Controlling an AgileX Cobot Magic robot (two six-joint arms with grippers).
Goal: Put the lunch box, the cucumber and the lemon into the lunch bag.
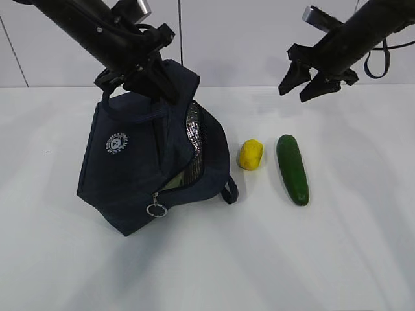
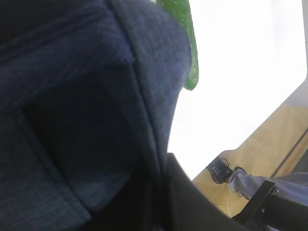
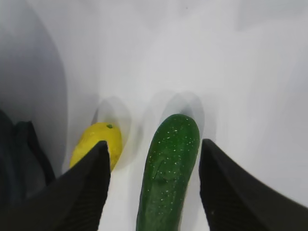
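White counter (image 1: 363, 259) under a pale tiled wall carries everything. At left the left gripper (image 1: 146, 76) has its fingers clamped on the top of the lunch bag (image 1: 139, 175), apparently propping its zippered mouth open toward the right. Just right of the bag lies the lemon (image 1: 250, 154), then the cucumber (image 1: 292, 169), long axis running near to far. The right gripper (image 1: 310, 83) hangs above the cucumber, fingers apart, seemingly lined up to grasp it.

Left tool (image 1: 144, 81) tips hidden against the lunch bag's (image 1: 130, 175) top fabric, lunch box only a pale sliver (image 1: 174, 181) inside the bag's opening, cucumber (image 3: 166, 178) cut off by the right wrist view's bottom edge, lemon (image 3: 96, 142) partly behind a tool finger (image 3: 77, 192)
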